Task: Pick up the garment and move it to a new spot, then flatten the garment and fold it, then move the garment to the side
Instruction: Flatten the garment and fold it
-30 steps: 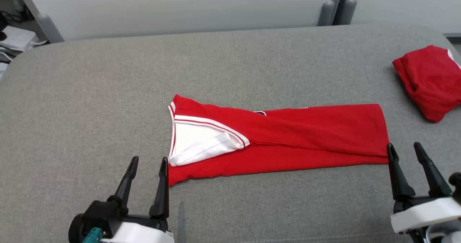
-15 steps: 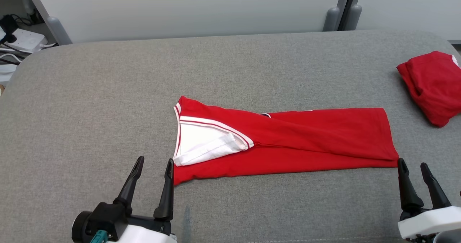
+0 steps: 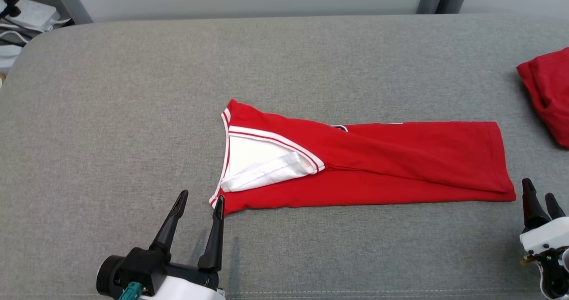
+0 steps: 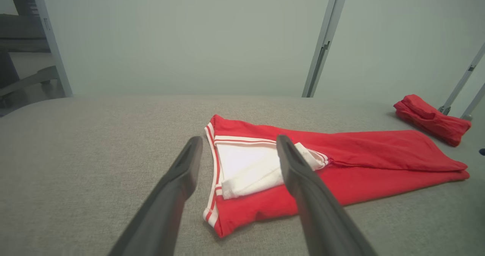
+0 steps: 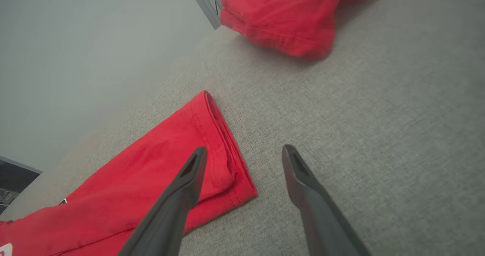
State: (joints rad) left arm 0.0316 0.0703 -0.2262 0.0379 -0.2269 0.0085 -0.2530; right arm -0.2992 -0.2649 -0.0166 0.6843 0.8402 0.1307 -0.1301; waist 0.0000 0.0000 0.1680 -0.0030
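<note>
The red garment (image 3: 400, 166) lay as a long folded strip across the middle of the grey counter (image 3: 133, 91). Its white-trimmed collar end sat just beside the left pincer (image 3: 201, 196) and its hem end just beside the right pincer (image 3: 538, 189), both pincers spread wide and holding nothing. If either one pinched only the top layer at its corner, the lengthwise fold would likely peel open on lifting, and a careless carry rightward might disturb the other red bundle (image 3: 549, 91) near the counter's edge.
</note>
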